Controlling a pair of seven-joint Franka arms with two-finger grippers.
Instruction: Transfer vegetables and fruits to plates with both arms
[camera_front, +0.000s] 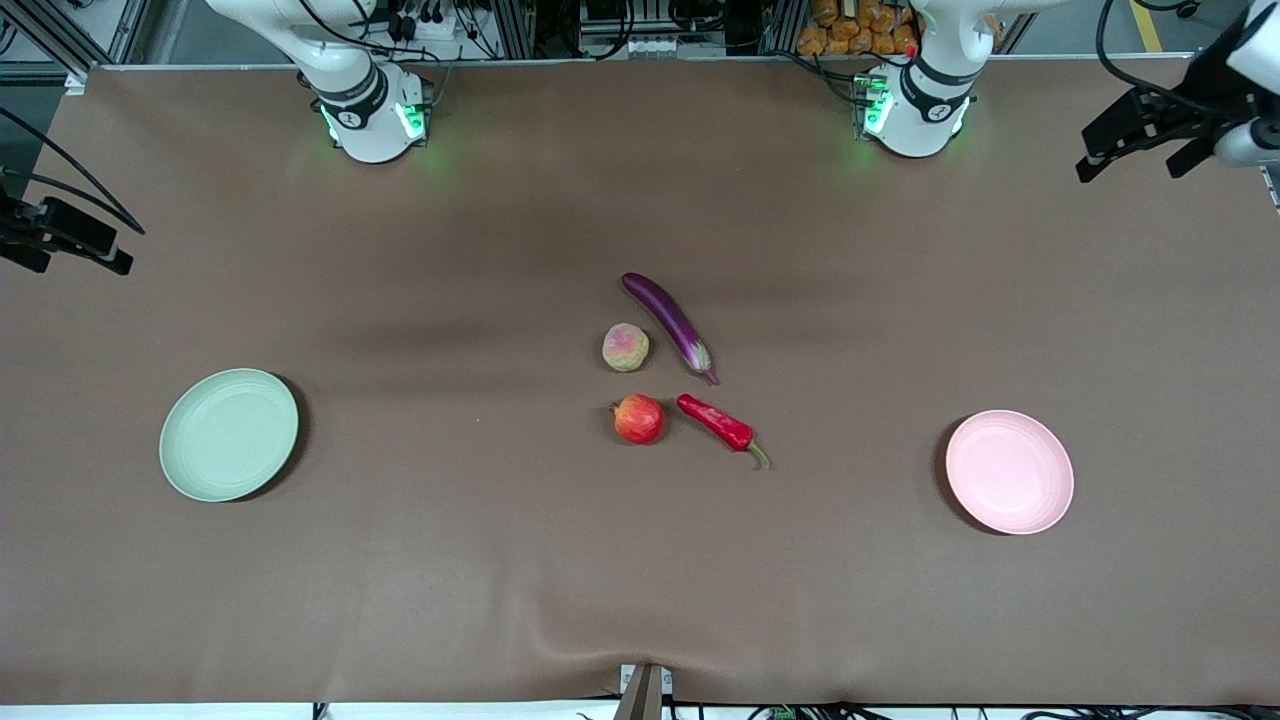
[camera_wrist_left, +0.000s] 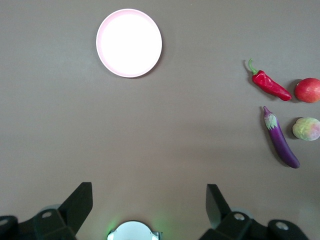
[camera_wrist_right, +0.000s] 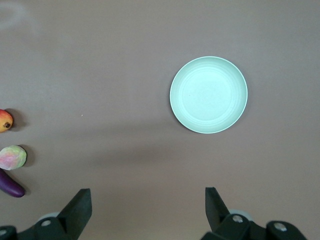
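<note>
At the table's middle lie a purple eggplant (camera_front: 668, 318), a yellow-green fruit with pink blush (camera_front: 626, 347), a red pomegranate-like fruit (camera_front: 639, 418) and a red chili pepper (camera_front: 718, 423). A pale green plate (camera_front: 229, 434) sits toward the right arm's end and a pale pink plate (camera_front: 1009, 471) toward the left arm's end; both are empty. My left gripper (camera_front: 1135, 160) hangs high at its end of the table, open and empty (camera_wrist_left: 150, 192). My right gripper (camera_front: 75, 255) hangs high at the other end, open and empty (camera_wrist_right: 147, 195). Both arms wait.
A brown cloth (camera_front: 450, 560) covers the whole table. The two arm bases (camera_front: 372, 115) (camera_front: 915, 110) stand along the table edge farthest from the front camera. A small bracket (camera_front: 645, 690) sticks up at the nearest edge.
</note>
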